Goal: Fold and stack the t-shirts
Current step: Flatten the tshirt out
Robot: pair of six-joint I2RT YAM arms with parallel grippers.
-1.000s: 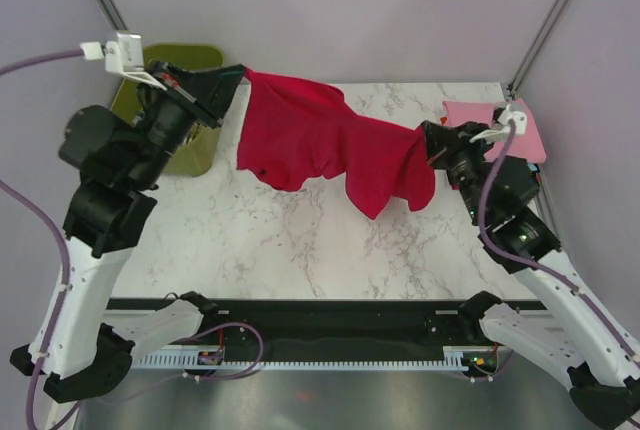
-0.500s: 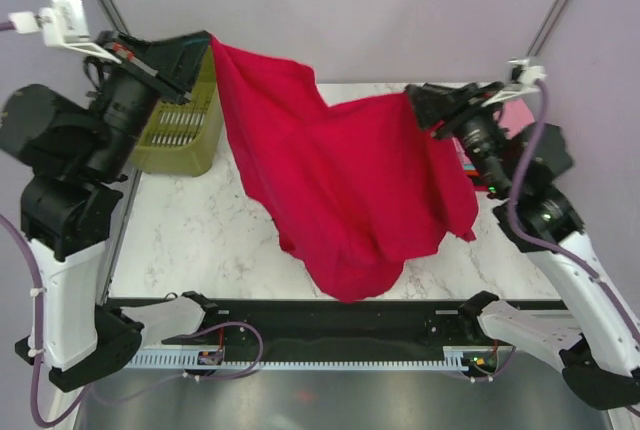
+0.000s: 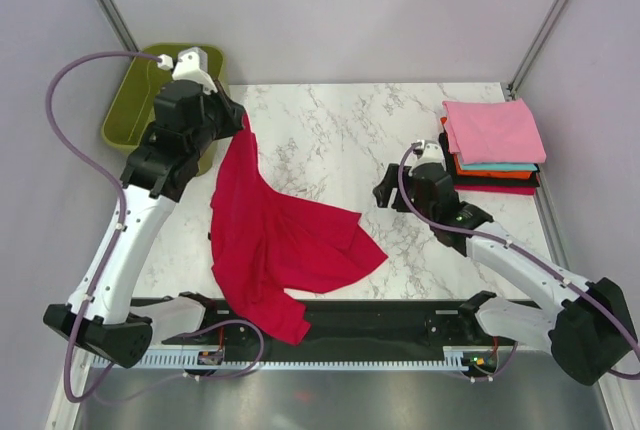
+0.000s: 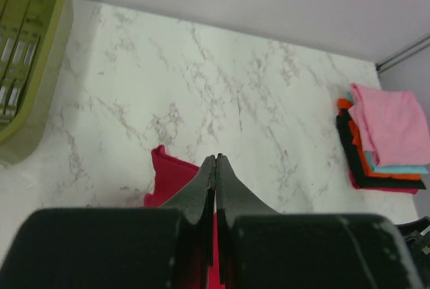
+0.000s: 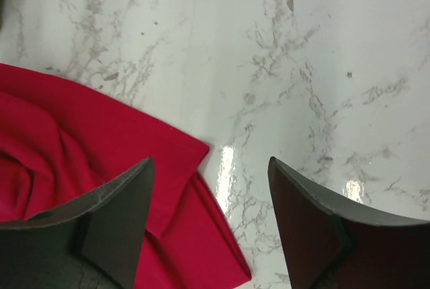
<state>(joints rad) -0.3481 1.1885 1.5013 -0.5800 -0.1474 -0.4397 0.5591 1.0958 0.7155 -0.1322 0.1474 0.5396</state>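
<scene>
Left gripper [image 3: 238,124] pinching red shirt [image 3: 280,240] centre left, right gripper [image 5: 209,164] jaws spread beside its edge, folded stack [image 3: 492,145] upper right

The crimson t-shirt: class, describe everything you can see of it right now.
The crimson t-shirt is soft, plain cloth, unfolded and rumpled. One corner is lifted, pinched in the shut left hand. The rest drapes onto the marble table, spreading rightward to a point, its lower end lying over the near edge. The open right hand hovers over that point, not gripping it.
</scene>
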